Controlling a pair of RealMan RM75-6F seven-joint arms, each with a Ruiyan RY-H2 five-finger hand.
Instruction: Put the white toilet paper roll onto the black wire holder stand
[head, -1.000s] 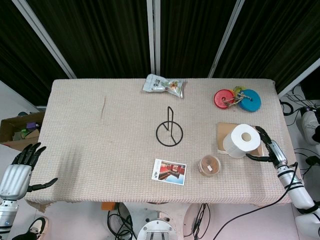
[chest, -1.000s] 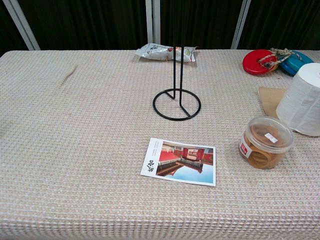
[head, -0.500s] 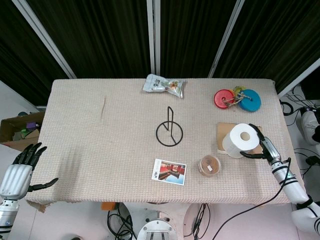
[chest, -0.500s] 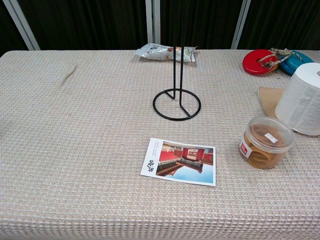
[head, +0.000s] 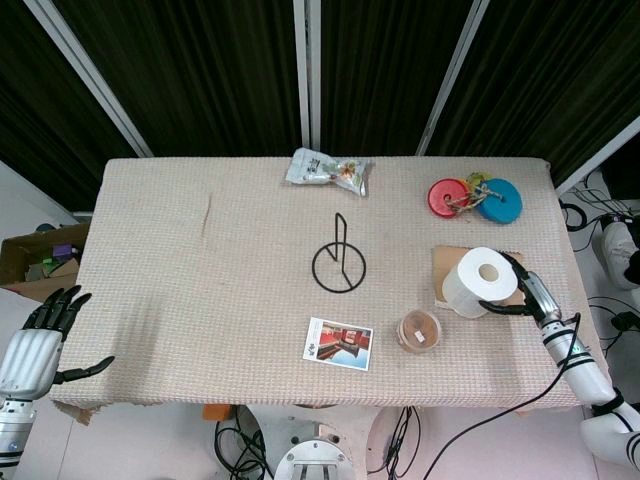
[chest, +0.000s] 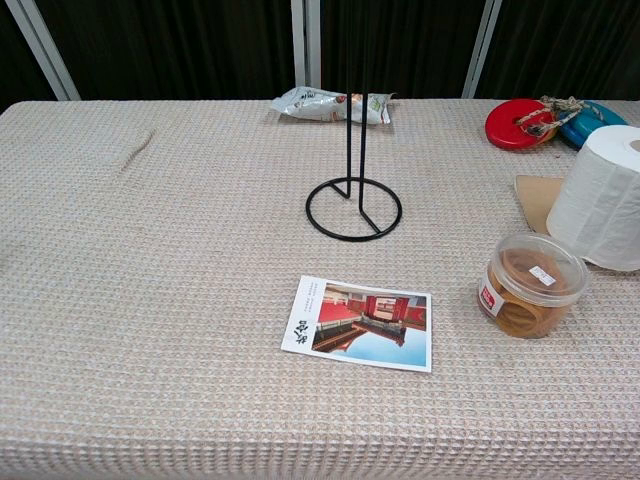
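**Colours on the counter**

The counter (head: 200, 290) wears a beige waffle-weave cloth. The roll (head: 479, 281) is white, the stand (head: 339, 262) black wire. Two discs — one red (head: 447, 197), one blue (head: 501, 201) — sit with tan twine. The postcard (chest: 361, 322) shows red, blue and white; the jar (chest: 530, 284) is clear with brown contents. The board (chest: 541, 196) is tan, the packet (head: 328, 170) white-green, the curtains (head: 200, 70) black.
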